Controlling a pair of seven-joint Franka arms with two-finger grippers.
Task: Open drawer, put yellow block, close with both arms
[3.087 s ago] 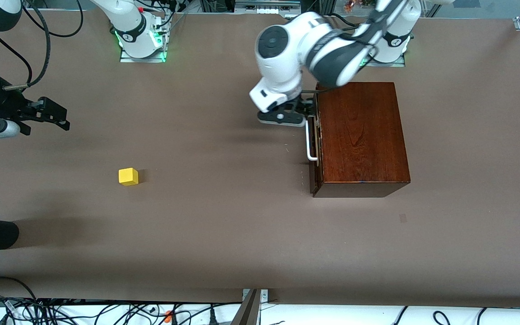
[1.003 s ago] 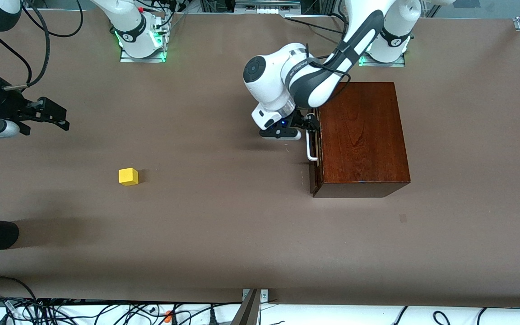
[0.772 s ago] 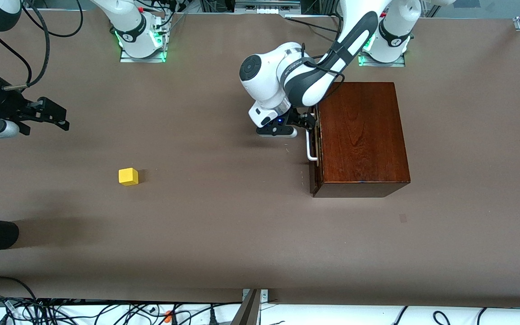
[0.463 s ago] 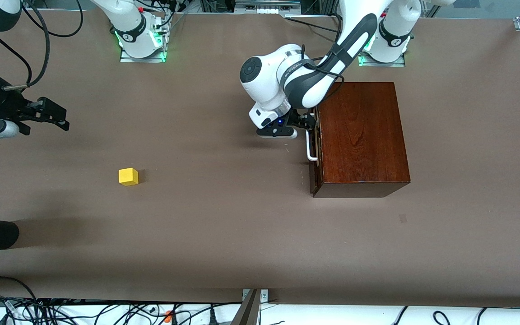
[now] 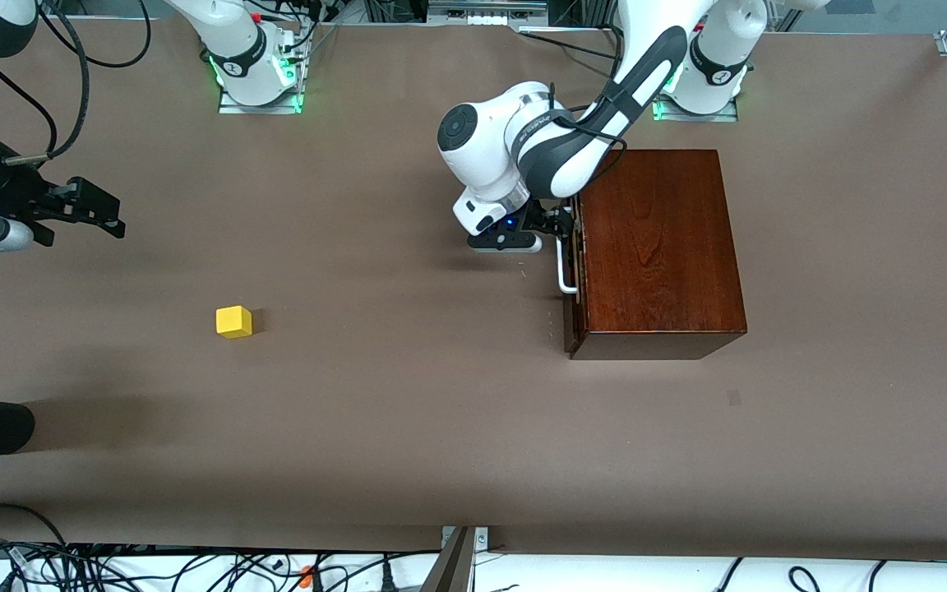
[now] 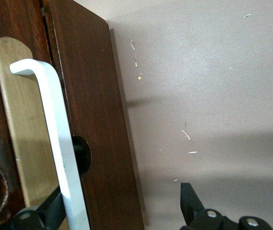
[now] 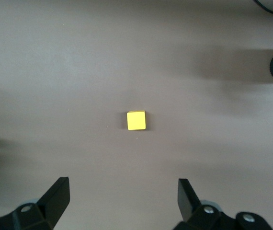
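Left gripper [image 6: 122, 211] straddles the drawer's handle [image 6: 55, 143] unclosed (right gripper [image 7: 122, 201] waits, spread, empty).

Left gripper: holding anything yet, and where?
Nothing held. The left gripper is open, its fingers straddling the drawer's white handle. The right gripper waits open, empty.

The left end effector [image 5: 554, 228] has descended to the drawer's handle [image 5: 563, 267].

Bare tabletop [image 5: 408, 411] rings the yellow block [image 5: 233, 321] — only the mahogany box [image 5: 654, 251] obstructs, well apart.
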